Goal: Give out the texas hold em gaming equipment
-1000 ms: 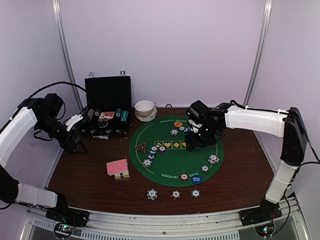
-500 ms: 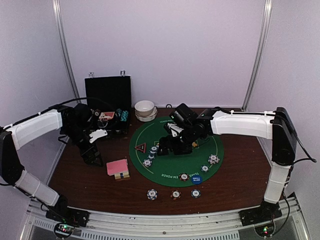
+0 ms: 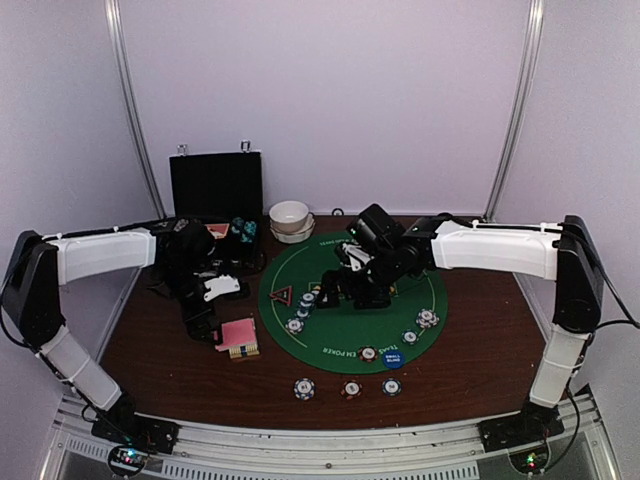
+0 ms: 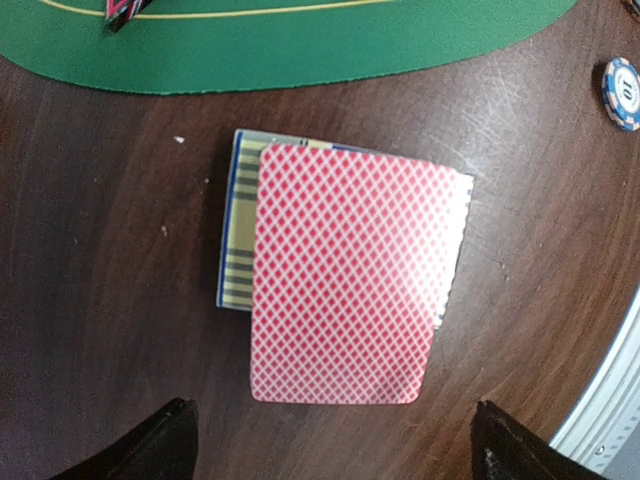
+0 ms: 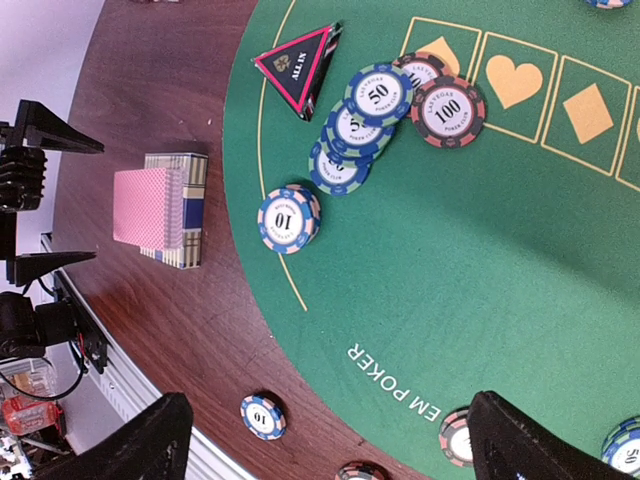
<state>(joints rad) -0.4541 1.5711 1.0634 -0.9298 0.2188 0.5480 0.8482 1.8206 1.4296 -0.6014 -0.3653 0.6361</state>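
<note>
The left gripper [image 4: 330, 445] hangs spread over the pink-backed cards [image 4: 350, 270] left of the green mat [image 5: 480, 260], while the right gripper [image 5: 330, 440], likewise spread, hangs above clustered poker chips [image 5: 360, 130].

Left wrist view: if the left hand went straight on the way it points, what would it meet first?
Most likely the pink-backed card lying squarely ahead of the open left hand; depth is unclear.

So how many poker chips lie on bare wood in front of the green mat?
3 striped round chips in a row near the front edge: left, middle, right. Arms might hide more.
</note>
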